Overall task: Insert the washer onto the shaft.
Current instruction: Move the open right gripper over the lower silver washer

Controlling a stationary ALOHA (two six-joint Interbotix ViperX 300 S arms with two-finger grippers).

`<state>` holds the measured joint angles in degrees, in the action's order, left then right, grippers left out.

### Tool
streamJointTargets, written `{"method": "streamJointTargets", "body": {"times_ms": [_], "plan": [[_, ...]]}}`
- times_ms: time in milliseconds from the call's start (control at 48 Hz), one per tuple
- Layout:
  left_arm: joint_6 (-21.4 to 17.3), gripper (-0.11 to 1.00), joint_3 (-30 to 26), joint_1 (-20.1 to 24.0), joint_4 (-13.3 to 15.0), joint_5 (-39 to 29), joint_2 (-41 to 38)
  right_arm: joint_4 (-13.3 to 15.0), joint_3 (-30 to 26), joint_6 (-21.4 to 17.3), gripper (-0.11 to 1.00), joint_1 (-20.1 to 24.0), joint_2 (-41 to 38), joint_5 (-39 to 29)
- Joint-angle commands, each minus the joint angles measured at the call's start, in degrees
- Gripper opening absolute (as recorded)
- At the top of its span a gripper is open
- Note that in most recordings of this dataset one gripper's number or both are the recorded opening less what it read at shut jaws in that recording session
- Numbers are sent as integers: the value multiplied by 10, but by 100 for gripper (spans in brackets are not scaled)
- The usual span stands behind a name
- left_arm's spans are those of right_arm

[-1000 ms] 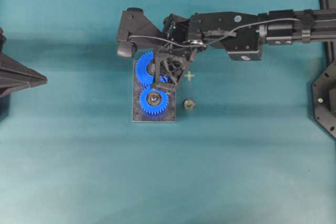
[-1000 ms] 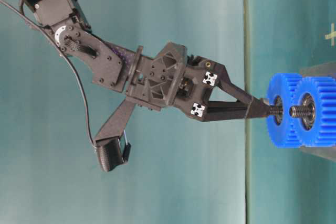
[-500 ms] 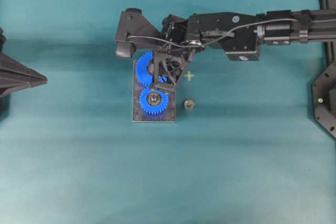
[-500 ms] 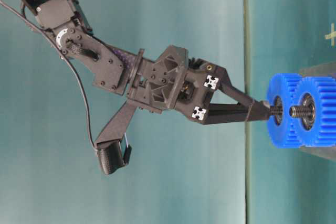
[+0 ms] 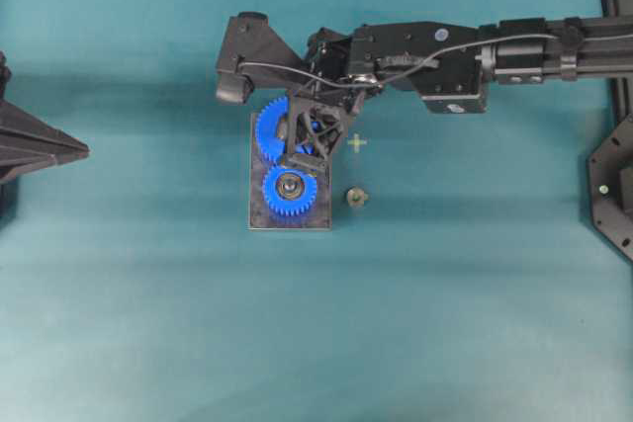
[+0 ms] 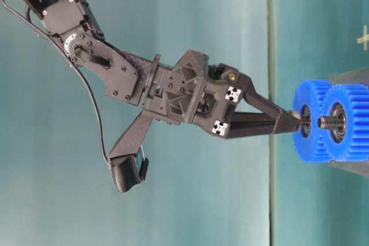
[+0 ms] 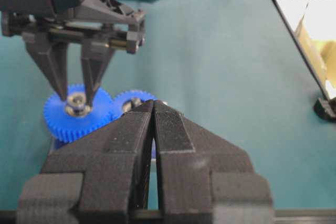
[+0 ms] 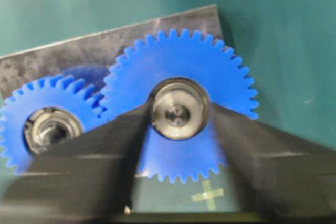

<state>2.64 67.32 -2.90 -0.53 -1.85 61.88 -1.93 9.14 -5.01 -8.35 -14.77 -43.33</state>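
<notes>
Teal table point(image 5: 475, 294), gears mid-board.
I'm spreading the right tool point(image 8: 178, 109) apart around the washer point(image 8: 179, 107); lifting crooked could be dragging it off the shaft point(image 6: 295, 120).

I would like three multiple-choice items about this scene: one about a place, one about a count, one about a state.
1. Where is the small loose metal part?
A. on the cloth beside the base plate
B. on top of a gear
C. in the left gripper

2. How many blue gears are on the plate?
A. one
B. two
C. four

3. How do the left gripper's jaws stand?
A. wide open
B. closed together, empty
C. closed on a gear

Answers:
1. A, the overhead view shows it on the cloth, apart from the plate.
2. B, two meshing gears show in the right wrist view.
3. B, the left wrist view shows the fingers meeting with nothing between.
</notes>
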Motion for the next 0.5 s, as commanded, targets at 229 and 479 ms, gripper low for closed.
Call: {"method": "streamJointTargets", "body": {"times_ms": [229,479], "plan": [[22,7,-3,2,-1,6,2,-1,37,-18,83,18,98,-5],[35,7,-2,2,-2,6,3,-1,182,-62,82,52,154,56]]}}
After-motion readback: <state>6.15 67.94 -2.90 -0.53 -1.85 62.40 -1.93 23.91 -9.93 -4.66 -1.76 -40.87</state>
